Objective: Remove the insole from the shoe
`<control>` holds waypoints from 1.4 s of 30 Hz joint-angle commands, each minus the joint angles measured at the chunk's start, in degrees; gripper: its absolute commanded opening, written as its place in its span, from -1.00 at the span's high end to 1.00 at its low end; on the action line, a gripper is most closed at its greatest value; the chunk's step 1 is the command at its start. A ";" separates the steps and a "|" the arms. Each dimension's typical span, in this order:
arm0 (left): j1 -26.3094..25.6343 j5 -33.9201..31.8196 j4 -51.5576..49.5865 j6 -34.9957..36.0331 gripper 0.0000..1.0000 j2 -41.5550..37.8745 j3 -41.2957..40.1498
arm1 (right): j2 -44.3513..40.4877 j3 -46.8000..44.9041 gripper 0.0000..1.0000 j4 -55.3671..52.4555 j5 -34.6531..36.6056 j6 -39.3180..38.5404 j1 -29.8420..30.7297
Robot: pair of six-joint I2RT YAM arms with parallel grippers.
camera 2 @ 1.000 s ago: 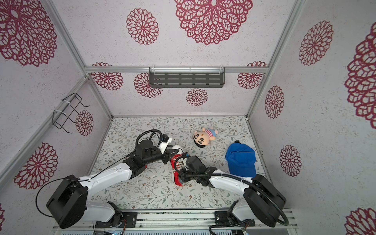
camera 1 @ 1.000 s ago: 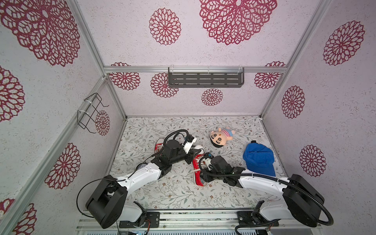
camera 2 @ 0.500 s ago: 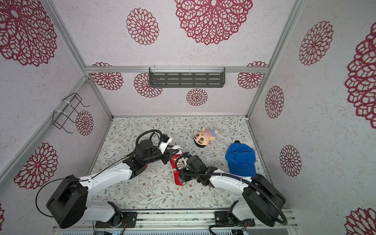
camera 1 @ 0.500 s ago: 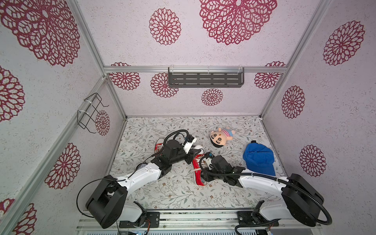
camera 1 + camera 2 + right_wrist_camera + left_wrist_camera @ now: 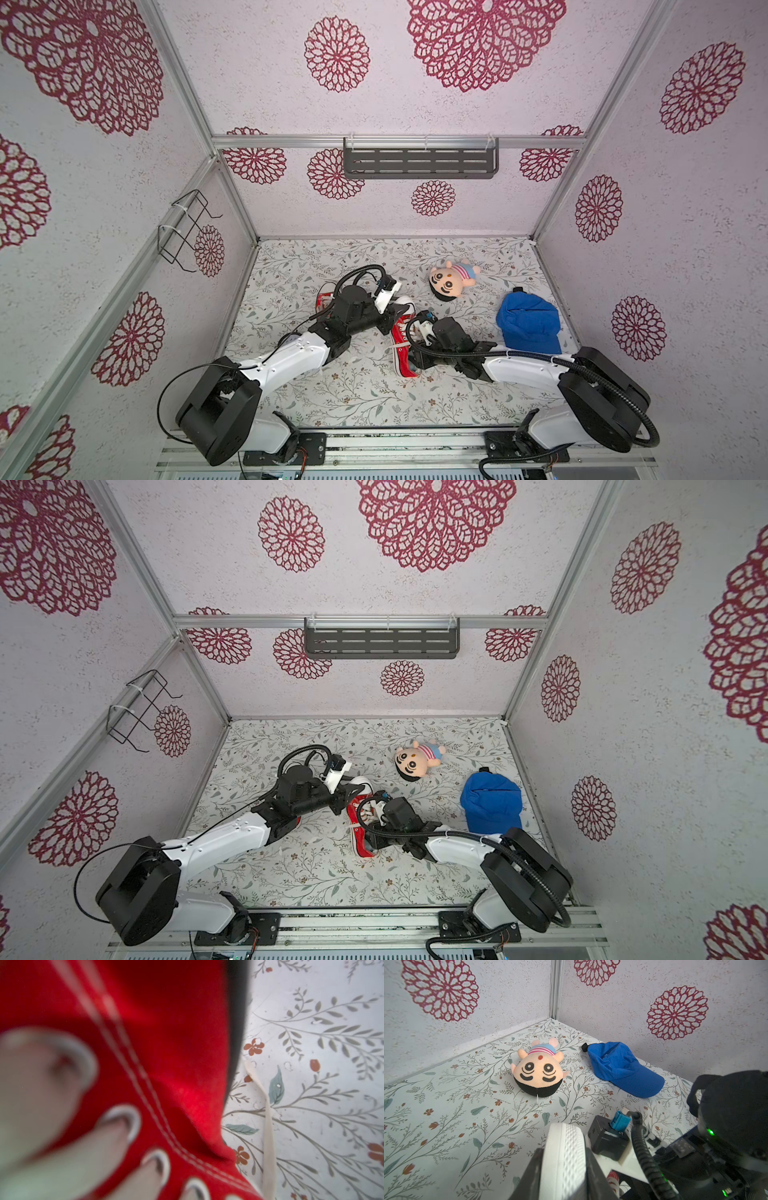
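Floor: pale sheet [image 5: 353,399] printed with grey sprigs and small rust flowers. Walls [image 5: 519,199]: off-white, textured, with crimson rosettes, held in aluminium framing [image 5: 282,142]. Back wall: grey slotted shelf [image 5: 419,163]. Left wall: black wire rack [image 5: 185,232]. On the floor: plush doll [image 5: 451,280], face up; blue cap [image 5: 528,324] near the right wall; red shoe [image 5: 401,347] at centre, a loose lace [image 5: 268,1126] trailing off it. Left gripper [image 5: 390,318] is clamped on the shoe's white toe cap [image 5: 564,1153]. Right gripper [image 5: 415,338] is pressed to the laced upper, jaws hidden, so its opening and hold cannot be told. Insole: not visible in any view.
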 commanded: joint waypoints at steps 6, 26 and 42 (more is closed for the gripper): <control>-3.32 9.67 5.06 -0.53 1.00 0.14 1.59 | 5.83 0.04 0.43 -3.54 15.48 -0.31 0.01; -4.82 0.30 2.14 4.28 1.00 -4.76 1.18 | -12.92 -0.48 1.00 6.29 -2.72 12.39 -4.22; -6.37 -22.42 9.91 17.32 1.00 -5.19 -1.90 | -26.28 -1.30 1.00 -18.97 -7.09 17.39 -8.77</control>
